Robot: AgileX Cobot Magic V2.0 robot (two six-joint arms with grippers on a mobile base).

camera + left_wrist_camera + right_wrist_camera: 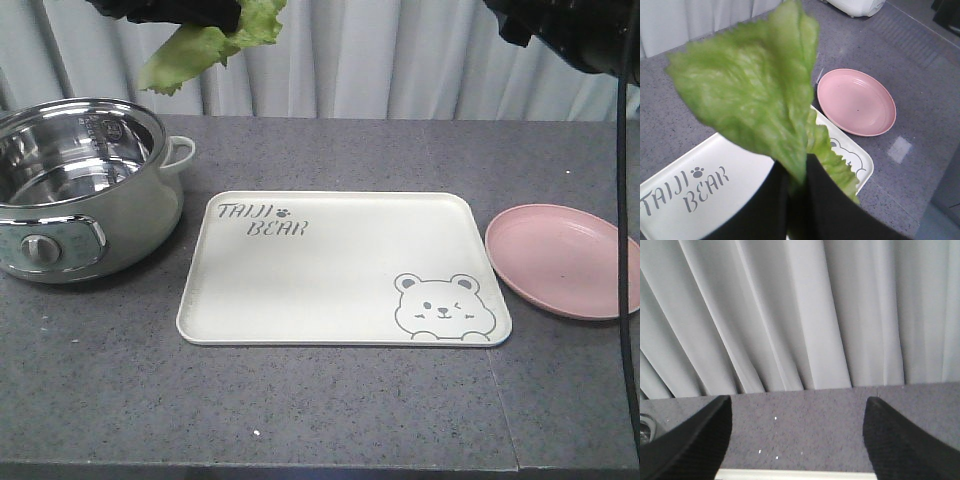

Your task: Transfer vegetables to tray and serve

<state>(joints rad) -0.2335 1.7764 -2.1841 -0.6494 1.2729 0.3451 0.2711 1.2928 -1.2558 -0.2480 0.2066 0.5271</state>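
Note:
A green ruffled lettuce leaf, the vegetables [205,42], hangs high above the table at the top left, over the gap between pot and tray. My left gripper [797,172] is shut on its stem, and the leaf [750,95] fills much of the left wrist view. Below lies the cream tray [330,290] with "TAIJI BEAR" lettering and a bear drawing; its surface holds nothing. The tray [715,200] also shows under the left gripper. My right gripper [797,412] stands open and empty, high at the top right, facing the curtain. The tray's edge [790,474] shows at the bottom of that view.
A steel electric pot [75,185] with a white handle stands left of the tray. A round pink plate [565,260] sits to the tray's right. A black cable [622,200] hangs down the right side. White curtains [400,60] back the grey table.

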